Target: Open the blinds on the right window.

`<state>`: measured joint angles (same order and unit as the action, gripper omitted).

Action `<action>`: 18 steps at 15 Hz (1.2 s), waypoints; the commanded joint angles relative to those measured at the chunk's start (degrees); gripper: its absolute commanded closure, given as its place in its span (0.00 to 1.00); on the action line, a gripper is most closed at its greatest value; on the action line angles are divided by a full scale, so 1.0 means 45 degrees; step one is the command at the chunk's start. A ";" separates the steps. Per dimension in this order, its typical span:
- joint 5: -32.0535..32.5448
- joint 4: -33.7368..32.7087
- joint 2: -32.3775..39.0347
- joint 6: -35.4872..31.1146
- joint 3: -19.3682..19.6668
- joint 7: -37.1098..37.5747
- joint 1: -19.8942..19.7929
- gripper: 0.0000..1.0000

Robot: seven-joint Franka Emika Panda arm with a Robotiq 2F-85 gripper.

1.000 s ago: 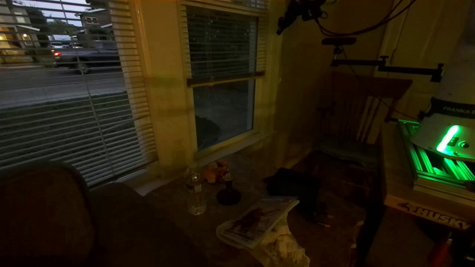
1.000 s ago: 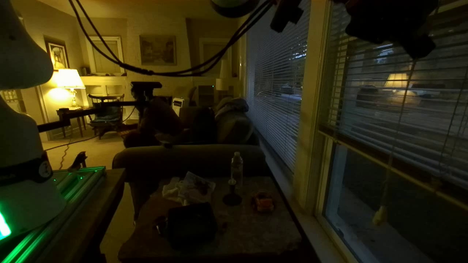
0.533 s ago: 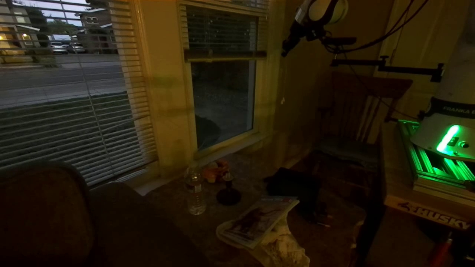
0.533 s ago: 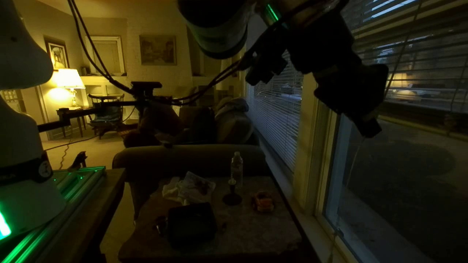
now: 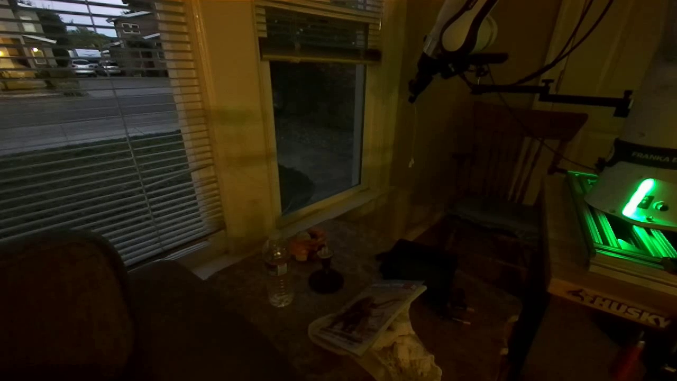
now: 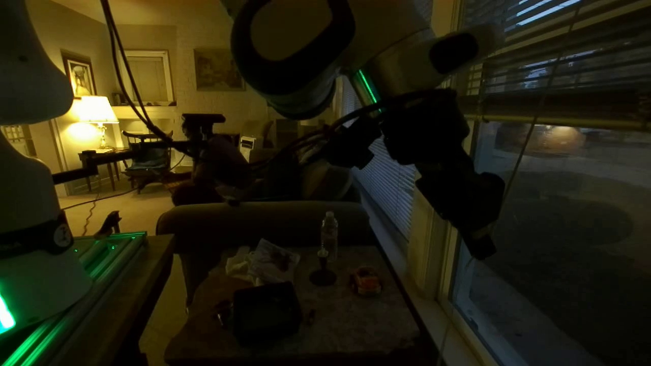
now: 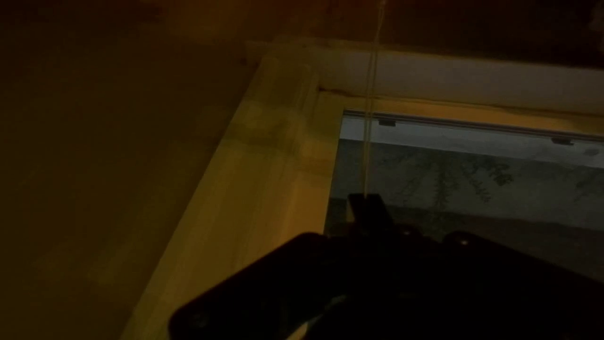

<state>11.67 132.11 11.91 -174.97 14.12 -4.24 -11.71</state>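
Note:
The blinds (image 5: pixel 317 43), thin slats above a bottom rail, are gathered in the upper part of the right window (image 5: pixel 317 132). Below the rail the dark glass is uncovered, as both exterior views show. My gripper (image 6: pixel 482 251) points downward in front of this window, shut on the blinds' thin pull cord (image 7: pixel 367 127). In an exterior view the cord (image 6: pixel 519 152) runs taut from the blinds down to the fingertips. Its loose end hangs beneath the gripper (image 5: pixel 412 99), with a small tassel (image 5: pixel 411 163). The wrist view has the dark fingers (image 7: pixel 370 212) together where the cord meets them.
Below stands a side table (image 6: pixel 351 325) with a water bottle (image 5: pixel 280 280), a candlestick (image 5: pixel 326 279), an orange toy car (image 6: pixel 366 281), a magazine (image 5: pixel 370 312) and a dark box (image 6: pixel 267 310). A camera (image 5: pixel 482 58) on a bracket and a wooden chair (image 5: pixel 497 159) are behind the arm.
My gripper has moved down with the cord, and the blinds' bottom rail has risen from around mid-window to near the top. More bare glass shows; the loose cord end hangs lower.

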 commanded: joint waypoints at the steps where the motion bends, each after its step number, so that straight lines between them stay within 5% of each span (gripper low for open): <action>1: 0.0140 0.0225 0.0447 -0.0016 0.0196 0.0398 0.0274 1.00; 3: -0.0179 0.0152 0.0333 0.0075 0.0026 -0.0010 0.0208 0.98; 4: -0.0136 0.0112 0.0289 0.0169 0.0069 0.0008 0.0255 0.73; 7: 0.0080 0.0145 0.0081 0.0237 0.0143 0.0264 0.0333 0.62; 15: 0.1514 -0.0106 -0.2549 0.2145 0.1131 0.0701 0.1231 0.04; 18: 0.1873 -0.1029 -0.3679 0.2937 0.0872 0.1008 0.1163 0.00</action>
<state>16.98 129.92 0.93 -166.45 18.29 -2.62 -7.09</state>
